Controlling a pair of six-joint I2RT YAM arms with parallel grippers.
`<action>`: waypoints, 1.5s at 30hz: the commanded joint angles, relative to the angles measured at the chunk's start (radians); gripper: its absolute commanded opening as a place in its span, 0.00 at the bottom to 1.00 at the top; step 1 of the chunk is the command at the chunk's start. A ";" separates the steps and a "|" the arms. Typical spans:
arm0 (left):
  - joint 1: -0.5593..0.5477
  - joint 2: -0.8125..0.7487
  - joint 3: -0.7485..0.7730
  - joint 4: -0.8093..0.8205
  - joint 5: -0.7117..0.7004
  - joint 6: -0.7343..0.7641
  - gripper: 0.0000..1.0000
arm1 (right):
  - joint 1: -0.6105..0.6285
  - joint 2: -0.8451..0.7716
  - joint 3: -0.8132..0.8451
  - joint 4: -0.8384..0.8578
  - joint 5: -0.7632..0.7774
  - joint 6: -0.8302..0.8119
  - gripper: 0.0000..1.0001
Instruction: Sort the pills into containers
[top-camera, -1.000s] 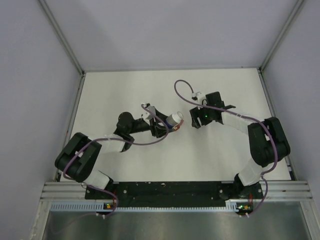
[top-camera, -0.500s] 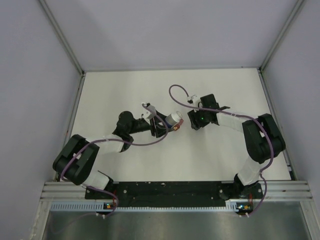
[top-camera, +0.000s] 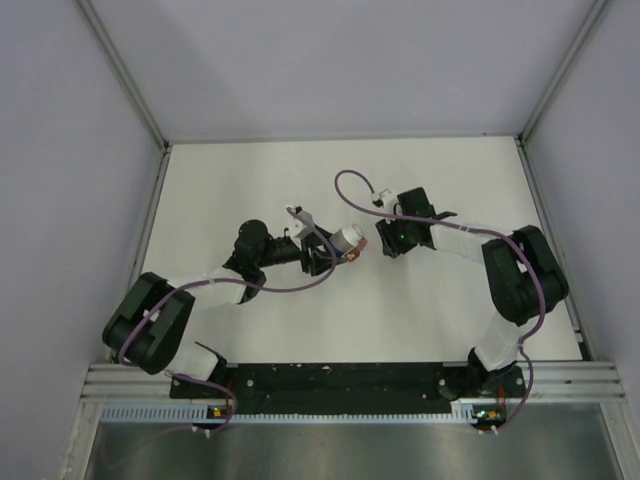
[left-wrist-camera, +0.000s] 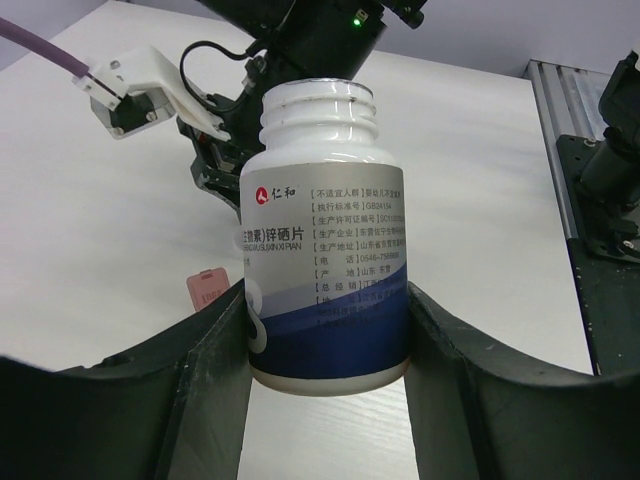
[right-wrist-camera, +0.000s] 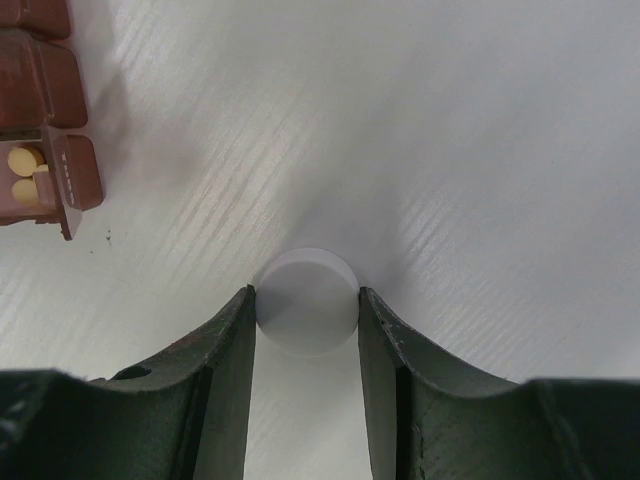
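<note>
Black left gripper (left-wrist-camera: 325, 300) is clamped narrow on the lower body of a white pill bottle (left-wrist-camera: 322, 200), label with printed text facing the wrist camera, threaded neck bare, no cap on. In the top view the bottle's mouth points toward the right arm and it hangs over the middle of the table (top-camera: 230, 190). Just beside and below the bottle sits the containers strip (right-wrist-camera: 40, 90), dark red-brown. Its lowest compartment in the right wrist view has its lid flipped open with yellow pills (right-wrist-camera: 22, 175) inside. The other compartments look lidded, contents not visible. Further right, the right gripper (right-wrist-camera: 305, 292) is down at the table with its jaws partly closed, both inner faces against the sides of a flat white cap (right-wrist-camera: 307, 312). It looks gripped, and the cap appears to lie on the surface. Step, as I judge it: cap handling, with pills already in at least one compartment; most likely the cap is being taken up to close the bottle, but I can't rule out the opposite. Next move if recapping: lift the cap clear, line it square with the bottle neck, left arm holds steady, then press and twist. Risk: cross-threading or knocking the strip close by.
</note>
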 joint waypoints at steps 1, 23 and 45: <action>0.023 -0.061 0.050 -0.025 0.020 0.037 0.00 | 0.015 -0.054 0.044 -0.064 -0.016 -0.009 0.16; 0.056 -0.155 0.141 -0.329 0.191 0.177 0.00 | -0.081 -0.378 0.325 -0.321 -0.788 -0.054 0.00; 0.029 -0.135 0.168 -0.320 0.198 0.129 0.00 | -0.026 -0.346 0.218 -0.144 -0.990 0.068 0.00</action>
